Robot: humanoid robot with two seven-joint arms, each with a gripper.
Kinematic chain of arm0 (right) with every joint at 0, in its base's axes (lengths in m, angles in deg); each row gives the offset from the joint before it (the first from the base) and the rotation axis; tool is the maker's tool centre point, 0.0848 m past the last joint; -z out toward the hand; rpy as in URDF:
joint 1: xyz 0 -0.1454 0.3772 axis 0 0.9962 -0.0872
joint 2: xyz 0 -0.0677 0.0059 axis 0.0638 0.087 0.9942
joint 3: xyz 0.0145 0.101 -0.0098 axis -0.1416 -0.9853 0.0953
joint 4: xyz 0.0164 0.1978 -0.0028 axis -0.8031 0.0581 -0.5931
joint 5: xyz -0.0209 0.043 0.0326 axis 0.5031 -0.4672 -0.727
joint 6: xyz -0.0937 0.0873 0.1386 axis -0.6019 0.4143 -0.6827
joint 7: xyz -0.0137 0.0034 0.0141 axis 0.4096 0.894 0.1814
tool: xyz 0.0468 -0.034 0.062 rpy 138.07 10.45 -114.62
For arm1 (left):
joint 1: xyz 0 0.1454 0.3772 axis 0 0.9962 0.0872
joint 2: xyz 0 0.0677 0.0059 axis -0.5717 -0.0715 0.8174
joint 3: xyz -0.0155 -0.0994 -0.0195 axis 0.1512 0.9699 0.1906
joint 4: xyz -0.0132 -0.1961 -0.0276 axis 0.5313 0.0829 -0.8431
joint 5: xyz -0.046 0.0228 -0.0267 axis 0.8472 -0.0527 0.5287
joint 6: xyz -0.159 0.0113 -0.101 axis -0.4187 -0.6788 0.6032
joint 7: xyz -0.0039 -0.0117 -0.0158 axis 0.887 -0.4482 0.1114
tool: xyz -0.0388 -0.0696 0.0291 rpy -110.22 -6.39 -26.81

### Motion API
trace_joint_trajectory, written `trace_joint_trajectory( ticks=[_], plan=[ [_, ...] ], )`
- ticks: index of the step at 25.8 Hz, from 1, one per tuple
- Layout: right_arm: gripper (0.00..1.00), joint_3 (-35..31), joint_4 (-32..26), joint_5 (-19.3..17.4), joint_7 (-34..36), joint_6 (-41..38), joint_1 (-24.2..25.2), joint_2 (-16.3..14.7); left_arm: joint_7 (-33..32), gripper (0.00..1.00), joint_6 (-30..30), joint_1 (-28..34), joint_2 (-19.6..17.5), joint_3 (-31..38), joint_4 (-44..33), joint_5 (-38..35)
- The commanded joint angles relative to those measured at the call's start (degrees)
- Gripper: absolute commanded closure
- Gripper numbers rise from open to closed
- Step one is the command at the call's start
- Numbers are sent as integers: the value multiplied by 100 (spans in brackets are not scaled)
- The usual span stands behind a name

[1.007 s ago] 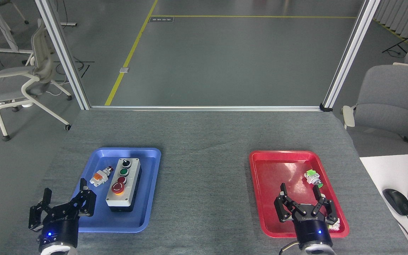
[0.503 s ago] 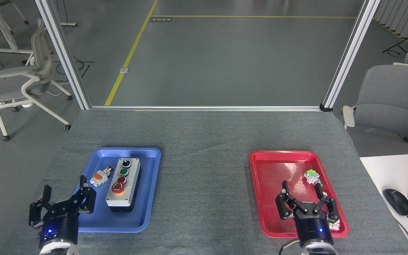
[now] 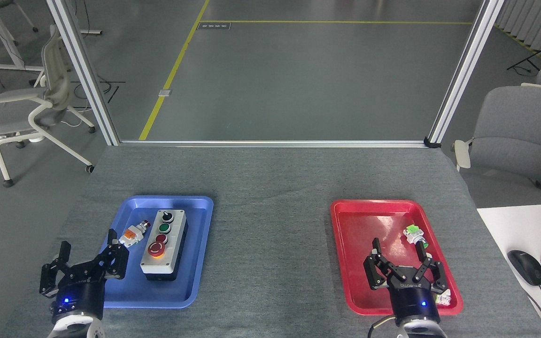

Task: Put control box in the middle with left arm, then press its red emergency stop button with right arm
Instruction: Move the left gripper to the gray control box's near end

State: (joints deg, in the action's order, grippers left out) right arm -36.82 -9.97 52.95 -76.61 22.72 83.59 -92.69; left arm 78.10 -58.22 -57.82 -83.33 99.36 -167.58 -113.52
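Note:
The control box [image 3: 163, 245], light grey on a black base, lies lengthwise in the blue tray [image 3: 195, 281] at the left. Its face carries a black knob, a green button, a small red button and, nearest me, the red emergency stop button [image 3: 157, 249] over a yellow ring. My left gripper [image 3: 88, 248] stands open at the tray's near left edge, left of the box and apart from it. Over the near part of the red tray [image 3: 359, 220], my right gripper [image 3: 398, 248] is open and holds nothing. The bare grey tabletop in the middle [image 3: 270, 244] lies between the trays.
A loose orange-and-white switch part [image 3: 134, 232] lies in the blue tray beside the box. A green-and-white part [image 3: 415, 234] and a white piece [image 3: 443, 296] lie in the red tray. A white desk with a mouse [image 3: 526, 266] stands at the right. Chairs stand beyond the table.
My left gripper has shifted slightly right and forward toward the blue tray. My right gripper has risen a little over the red tray. The box has not moved.

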Motion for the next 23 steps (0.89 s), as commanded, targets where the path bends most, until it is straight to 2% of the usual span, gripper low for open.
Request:
trace_joint_trajectory(
  ticks=[1,10,15,17,21,23],
  plan=[
    [4,33,-16,13,2,106,12,30,63,0,-57,-30,87,-31,2,31],
    [4,42,-34,110,-24,158,29,92,72,0,-66,57,131,-31,-95,31],
    [3,42,-60,110,-24,158,47,74,81,0,-57,268,518,-145,-95,-92],
    [3,51,-60,110,-15,167,47,66,107,0,-110,356,553,-365,-86,-285],
    [2,51,-69,110,-24,167,47,57,178,0,-848,470,685,-980,-95,-1261],
    [2,51,-86,110,-24,167,55,66,178,0,-1094,514,685,-1200,-86,-1340]
  ],
)
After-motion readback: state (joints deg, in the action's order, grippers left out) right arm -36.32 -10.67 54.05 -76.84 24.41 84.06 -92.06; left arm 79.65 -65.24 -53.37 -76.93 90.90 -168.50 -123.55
